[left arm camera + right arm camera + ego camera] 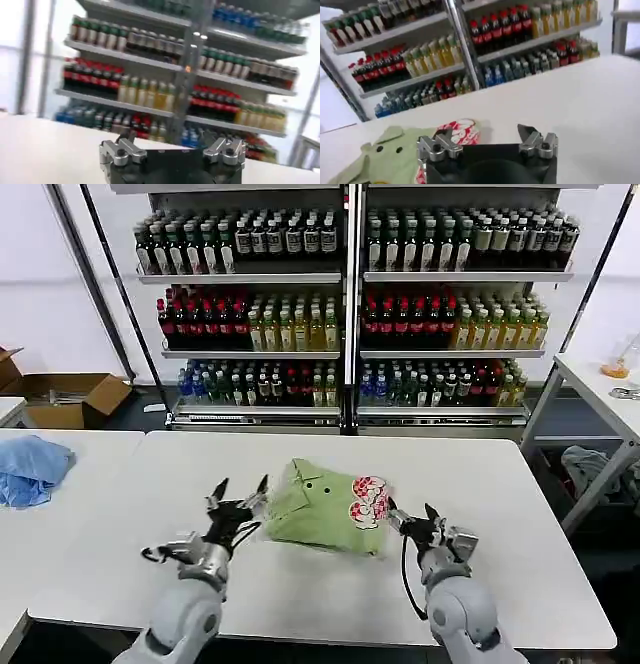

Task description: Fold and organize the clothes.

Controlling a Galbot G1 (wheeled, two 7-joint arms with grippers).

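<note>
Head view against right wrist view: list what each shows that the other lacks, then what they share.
Head view alone: the left gripper, fingers spread, beside the folded light green flower-print polo shirt; a crumpled light blue cloth on the neighbouring table; an open cardboard box. Right wrist view alone: nothing the head view lacks, just a closer look at the collar buttons. Shared: the shirt, the open right gripper, the white table, the bottle shelves.
</note>
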